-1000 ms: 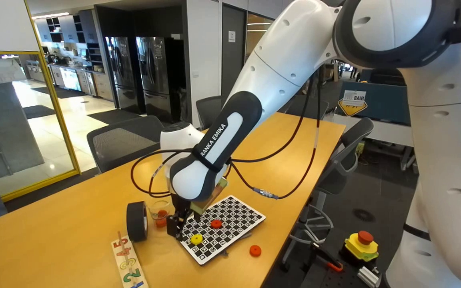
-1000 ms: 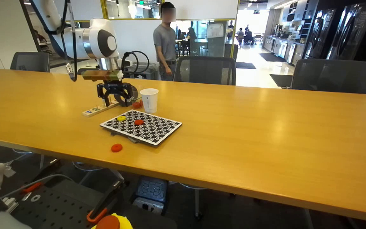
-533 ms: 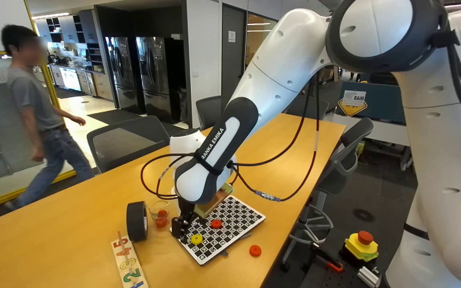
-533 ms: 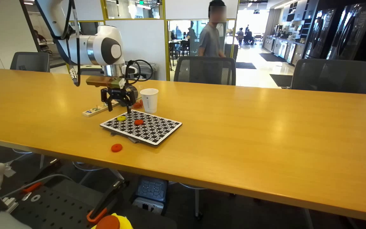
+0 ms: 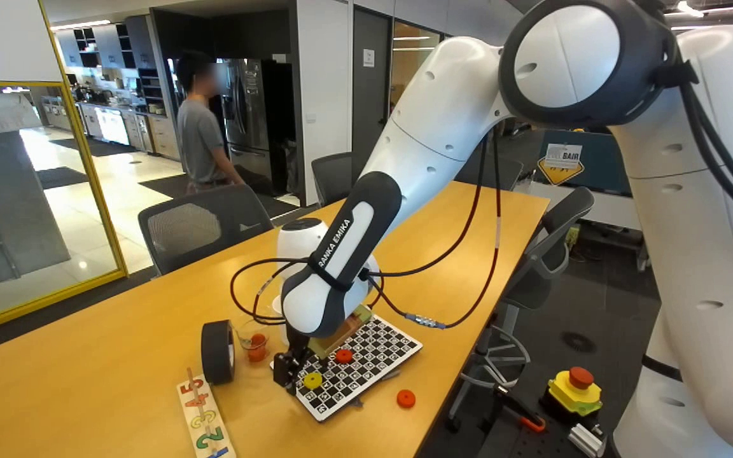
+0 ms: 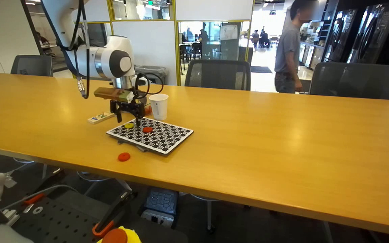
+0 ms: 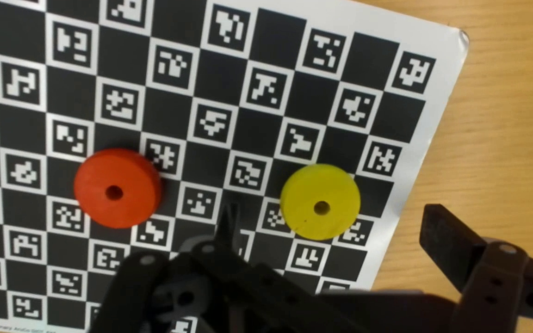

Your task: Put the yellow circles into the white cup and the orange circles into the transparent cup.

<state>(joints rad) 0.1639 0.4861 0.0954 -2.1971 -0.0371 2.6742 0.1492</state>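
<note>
A yellow circle lies flat on the checkerboard near its edge. An orange circle lies on the board beside it, and another orange circle lies on the table. The transparent cup stands past the board with orange discs in it. The white cup stands upright beside it, mostly hidden behind the arm in an exterior view. My gripper is open and empty above the board. In the wrist view its fingers stand either side of the yellow circle, not touching it.
A black cylinder lies on its side next to the transparent cup. A wooden number board with pegs lies near it. Chairs line the table. A person walks in the background.
My gripper has come down over the yellow circle, staying open. The discs and cups have not moved. The person has walked across the background.
</note>
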